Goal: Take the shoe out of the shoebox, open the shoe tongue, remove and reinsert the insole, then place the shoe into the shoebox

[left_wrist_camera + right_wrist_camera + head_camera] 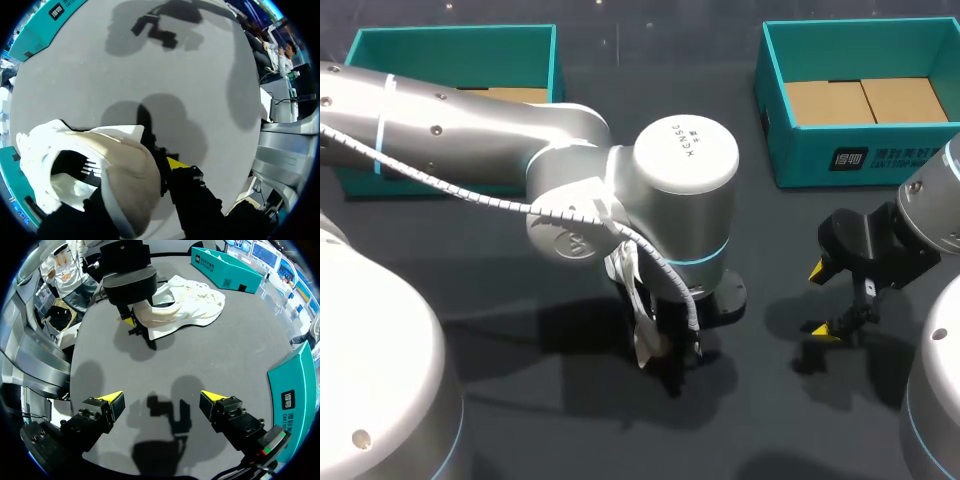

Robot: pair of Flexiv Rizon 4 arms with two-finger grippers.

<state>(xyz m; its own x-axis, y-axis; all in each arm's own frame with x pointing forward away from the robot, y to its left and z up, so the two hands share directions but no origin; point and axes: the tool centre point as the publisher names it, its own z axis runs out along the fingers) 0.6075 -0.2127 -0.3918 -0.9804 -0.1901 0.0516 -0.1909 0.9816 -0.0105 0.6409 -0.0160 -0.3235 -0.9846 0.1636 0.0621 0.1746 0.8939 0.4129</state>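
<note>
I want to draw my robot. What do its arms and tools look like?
Thick silver tube arms with thin blue rings; a white spiral cable runs along the left arm. The right tool is black with yellow tips.

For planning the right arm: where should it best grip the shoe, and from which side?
Probably the free end of the shoe, from the side away from the left gripper, which holds the other end; the open right gripper faces it.

A dark grey matte desk (770, 240) is shown. Two open teal cardboard shoeboxes are set on it, one at eleven o'clock (450, 60) and one at one o'clock (800, 155). A white fabric shoe (190, 302) is held in the left gripper near the centre.
</note>
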